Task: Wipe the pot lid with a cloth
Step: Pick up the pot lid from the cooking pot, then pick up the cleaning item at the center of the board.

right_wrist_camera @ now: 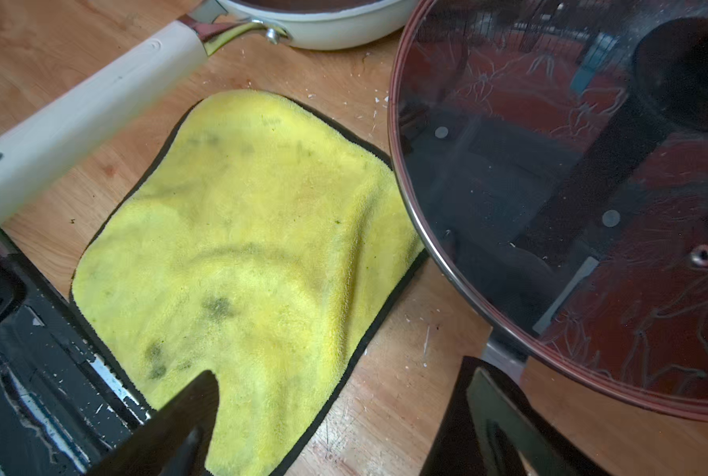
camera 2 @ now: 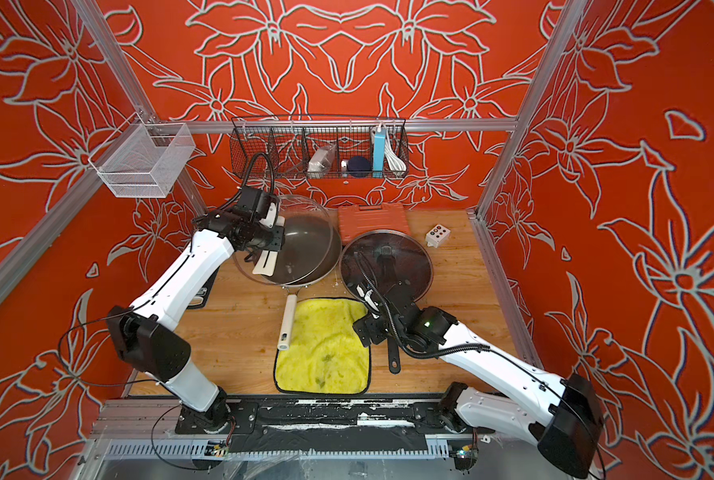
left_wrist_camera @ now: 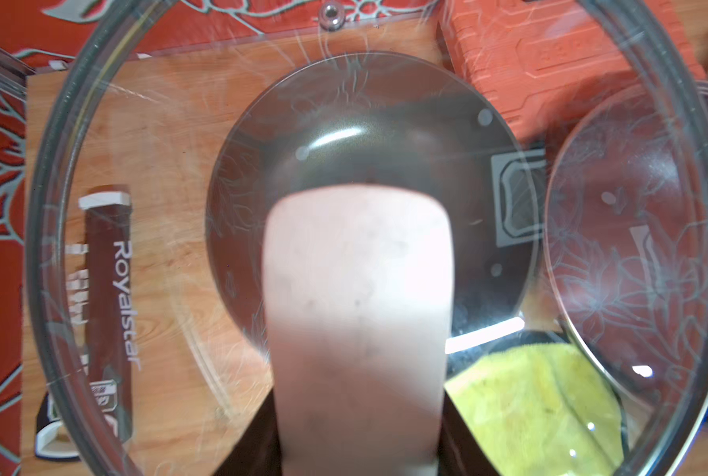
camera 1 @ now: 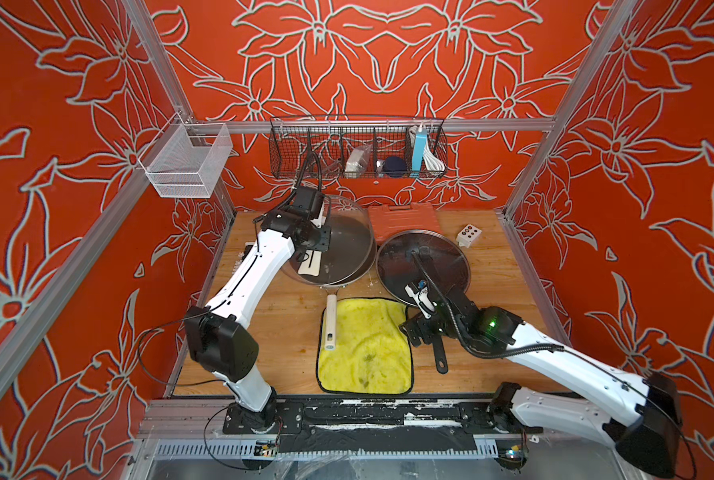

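Above table, left hand holds lid tilted.

Cream pan handle over cloth edge

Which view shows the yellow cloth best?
Right wrist view: the cloth fills it, stains and black edging clear. Both top views show it small; the left wrist view catches one corner through the glass lid.
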`<action>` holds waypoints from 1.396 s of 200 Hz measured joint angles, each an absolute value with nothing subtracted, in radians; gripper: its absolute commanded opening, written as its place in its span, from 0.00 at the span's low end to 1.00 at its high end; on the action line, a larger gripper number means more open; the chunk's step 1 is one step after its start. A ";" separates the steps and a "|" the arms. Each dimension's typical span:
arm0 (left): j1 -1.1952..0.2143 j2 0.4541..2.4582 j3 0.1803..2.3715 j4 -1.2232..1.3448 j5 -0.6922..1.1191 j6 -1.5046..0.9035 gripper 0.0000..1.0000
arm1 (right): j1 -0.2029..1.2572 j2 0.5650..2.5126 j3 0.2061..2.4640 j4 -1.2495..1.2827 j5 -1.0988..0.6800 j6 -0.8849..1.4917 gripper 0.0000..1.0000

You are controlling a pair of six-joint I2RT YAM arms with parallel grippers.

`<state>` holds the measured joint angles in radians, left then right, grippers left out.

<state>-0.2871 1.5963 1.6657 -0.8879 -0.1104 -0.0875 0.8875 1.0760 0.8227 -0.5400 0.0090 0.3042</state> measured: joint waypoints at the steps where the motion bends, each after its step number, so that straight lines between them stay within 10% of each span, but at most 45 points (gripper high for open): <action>1: -0.287 1.592 1.662 -0.888 -0.110 -0.087 0.00 | 0.889 1.077 0.823 -0.539 0.010 0.304 0.96; 126: -0.050 0.952 1.078 -0.602 0.214 -0.151 0.00 | 1.007 1.459 0.940 -0.505 0.063 0.314 0.82; 279: 0.072 0.877 0.940 -0.458 0.433 -0.254 0.00 | 1.026 1.778 1.088 -0.519 0.046 0.292 0.62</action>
